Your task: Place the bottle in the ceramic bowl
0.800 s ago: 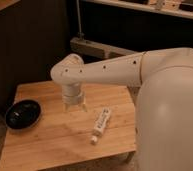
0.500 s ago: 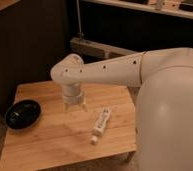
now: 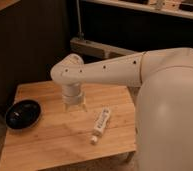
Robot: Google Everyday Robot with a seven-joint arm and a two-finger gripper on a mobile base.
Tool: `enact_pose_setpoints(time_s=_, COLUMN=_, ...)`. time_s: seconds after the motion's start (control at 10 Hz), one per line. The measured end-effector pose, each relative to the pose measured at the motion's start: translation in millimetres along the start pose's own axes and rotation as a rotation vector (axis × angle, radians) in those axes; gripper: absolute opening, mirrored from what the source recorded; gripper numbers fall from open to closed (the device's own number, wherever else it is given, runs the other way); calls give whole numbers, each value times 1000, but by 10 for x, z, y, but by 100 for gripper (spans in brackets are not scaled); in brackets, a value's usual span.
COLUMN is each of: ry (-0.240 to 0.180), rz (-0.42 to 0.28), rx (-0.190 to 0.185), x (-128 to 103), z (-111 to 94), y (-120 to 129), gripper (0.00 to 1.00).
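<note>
The slim white bottle (image 3: pixel 101 124) lies on its side on the wooden table (image 3: pixel 50 142), cap toward the front edge, right of the middle. The glossy black ceramic bowl (image 3: pixel 22 113) sits at the table's left edge with nothing in it. My gripper (image 3: pixel 74 104) hangs from the white arm above the table's middle, between bowl and bottle, a short way left of and behind the bottle. It holds nothing that I can see.
My large white arm and body (image 3: pixel 165 110) fill the right side and overhang the table's right end. A dark wall and a shelf rail (image 3: pixel 97 47) stand behind the table. The floor shows at the lower left.
</note>
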Motion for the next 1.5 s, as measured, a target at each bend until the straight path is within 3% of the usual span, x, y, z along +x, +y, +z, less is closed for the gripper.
enact_pose_setpoints(time_s=1.2, ry=-2, rz=3, rx=1, x=-1, z=-5, y=-2, gripper=65)
enact_pose_setpoints(time_s=1.5, ry=-33, rz=155, rx=18, x=-101, z=27, y=-273, gripper=65)
